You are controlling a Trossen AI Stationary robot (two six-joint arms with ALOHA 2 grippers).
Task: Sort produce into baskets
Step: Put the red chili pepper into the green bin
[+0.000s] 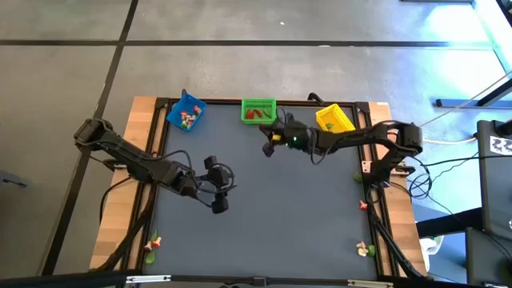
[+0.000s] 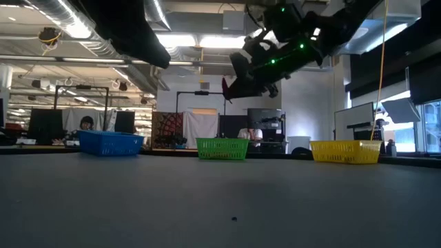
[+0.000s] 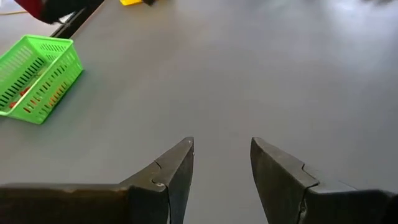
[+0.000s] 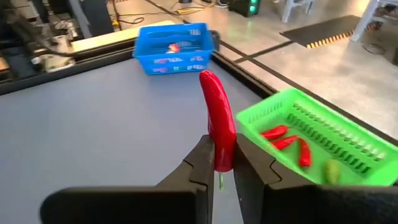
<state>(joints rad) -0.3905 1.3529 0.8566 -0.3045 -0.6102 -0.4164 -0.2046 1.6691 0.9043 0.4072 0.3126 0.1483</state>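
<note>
My right gripper (image 4: 222,152) is shut on a red chili pepper (image 4: 216,112) above the table, just in front of the green basket (image 1: 258,110). That basket holds red chilies (image 4: 283,138) and a green piece (image 4: 332,171). The blue basket (image 1: 186,112) stands at the far left with several small pieces inside, and the yellow basket (image 1: 334,118) at the far right. My left gripper (image 3: 222,155) hangs open over the bare mat left of the middle (image 1: 226,186), with nothing between its fingers. My right gripper pinches the chili's stem end (image 4: 222,163) between its two fingers. The rest of the chili sticks out past the fingertips, along the line of the fingers. The fingers slant slightly down, coming from the table's right. The chili (image 2: 225,88) hangs well clear of the table.
The three baskets stand in a row along the far edge. Loose produce lies on the mat just inside the frame: at the near left corner (image 1: 154,242), the near right corner (image 1: 364,250) and the right edge (image 1: 364,206). The mat's middle (image 1: 272,216) is bare.
</note>
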